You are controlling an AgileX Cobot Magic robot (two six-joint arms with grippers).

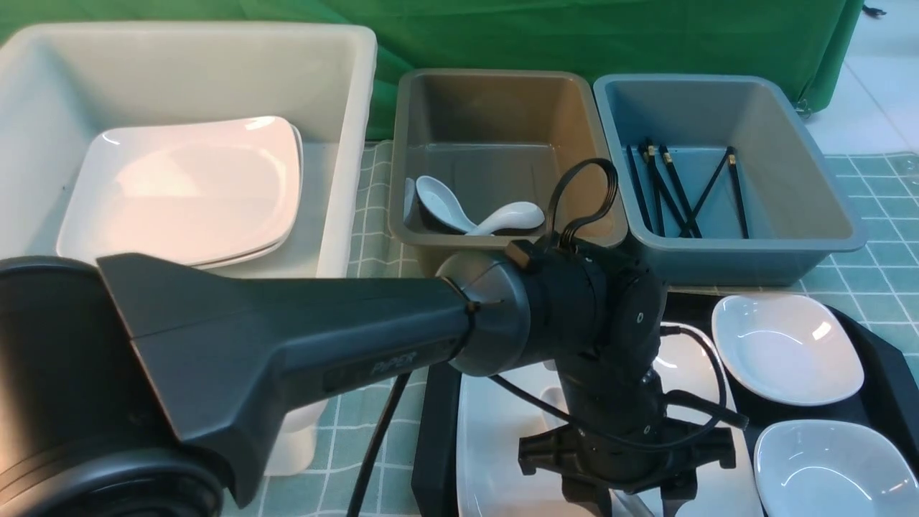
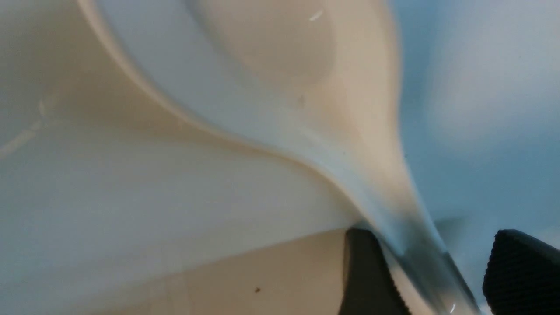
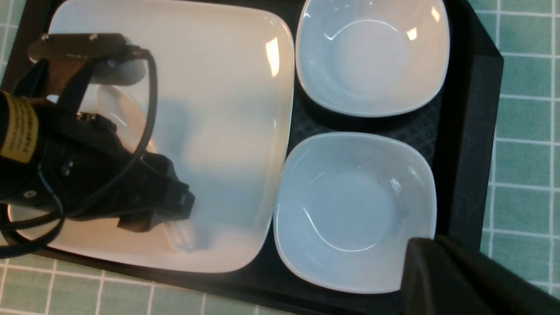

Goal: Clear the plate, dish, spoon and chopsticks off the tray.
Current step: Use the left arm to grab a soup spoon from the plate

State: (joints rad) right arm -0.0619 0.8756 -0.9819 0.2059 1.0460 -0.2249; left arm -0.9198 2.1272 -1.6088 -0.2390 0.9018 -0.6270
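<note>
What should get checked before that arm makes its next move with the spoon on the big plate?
1. Spoon handle between the left gripper fingers: ok.
2. Fingers closed on the handle: not ok, a gap shows beside one finger.
3. Room in the grey-brown tub: ok, only two other spoons lie in it.
4. Chopsticks off the tray: ok, they lie in the blue tub.
5. Right gripper open or shut: shut.
</note>
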